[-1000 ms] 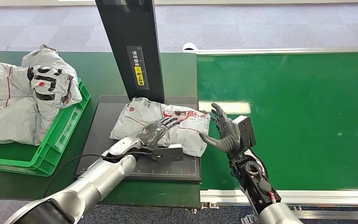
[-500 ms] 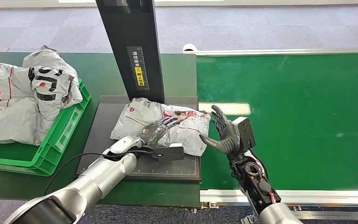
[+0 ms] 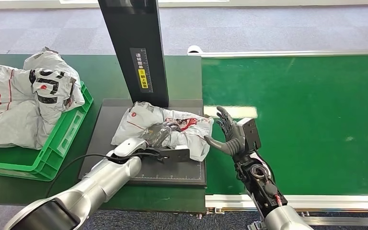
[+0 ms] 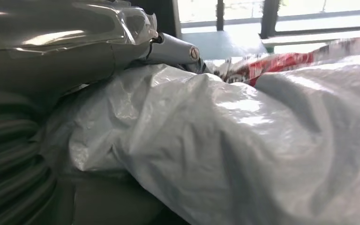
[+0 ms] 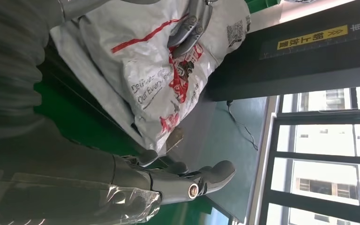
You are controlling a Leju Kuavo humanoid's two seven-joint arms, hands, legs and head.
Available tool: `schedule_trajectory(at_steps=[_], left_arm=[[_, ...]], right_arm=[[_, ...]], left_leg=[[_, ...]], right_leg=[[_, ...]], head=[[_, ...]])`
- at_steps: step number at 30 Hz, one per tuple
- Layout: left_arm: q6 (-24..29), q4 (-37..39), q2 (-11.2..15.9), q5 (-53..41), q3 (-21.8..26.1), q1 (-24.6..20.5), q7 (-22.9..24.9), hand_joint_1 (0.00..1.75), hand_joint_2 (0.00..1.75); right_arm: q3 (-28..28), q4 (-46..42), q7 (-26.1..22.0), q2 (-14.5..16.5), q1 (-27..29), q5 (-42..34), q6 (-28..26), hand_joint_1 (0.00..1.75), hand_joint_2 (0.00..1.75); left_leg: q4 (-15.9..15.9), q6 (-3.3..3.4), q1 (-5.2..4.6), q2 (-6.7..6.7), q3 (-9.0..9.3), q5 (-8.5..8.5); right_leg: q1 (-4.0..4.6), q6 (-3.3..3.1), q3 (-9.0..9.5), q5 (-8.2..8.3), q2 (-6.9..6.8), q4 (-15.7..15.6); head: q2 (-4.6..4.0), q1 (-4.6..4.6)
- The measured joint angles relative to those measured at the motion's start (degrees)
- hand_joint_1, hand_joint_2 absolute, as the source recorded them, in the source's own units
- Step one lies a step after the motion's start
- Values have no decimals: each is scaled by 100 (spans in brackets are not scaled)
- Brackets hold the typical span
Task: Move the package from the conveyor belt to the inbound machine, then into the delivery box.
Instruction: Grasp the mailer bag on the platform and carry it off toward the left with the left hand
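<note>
Crinkled white plastic package (image 3: 165,129) with red print is lain on the dark scanner plate (image 3: 105,139), gripped by the left hand (image 3: 157,134). The green crate (image 3: 62,139) is placed toward nine o'clock, along the package's long axis. The right hand (image 3: 227,132), fingers spread, is held at its three o'clock edge.

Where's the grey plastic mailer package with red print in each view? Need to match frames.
Head view: grey plastic mailer package with red print lies centre, on the dark scale platform, under the left hand.
Left wrist view: package covers most of the frame, beside that hand.
Right wrist view: package upper centre.
Shared landmark: the package's red print.
</note>
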Motion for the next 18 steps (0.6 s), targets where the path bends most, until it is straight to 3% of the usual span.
schedule_trajectory(at_steps=[5,18], left_arm=[[734,-49,-6,107,386,154,35,175,175],[1187,-45,-31,59,741,305,-58,175,175]], right_arm=[[-8,-2,20,21,20,8,25,0,175],[-12,-2,-11,38,63,33,60,0,175]], left_leg=[[0,0,0,0,-7,0],[0,0,0,0,-15,-1]], right_leg=[[0,0,-10,-1,1,0],[0,0,-17,-1,1,0]], head=[[-2,-1],[-1,-1]])
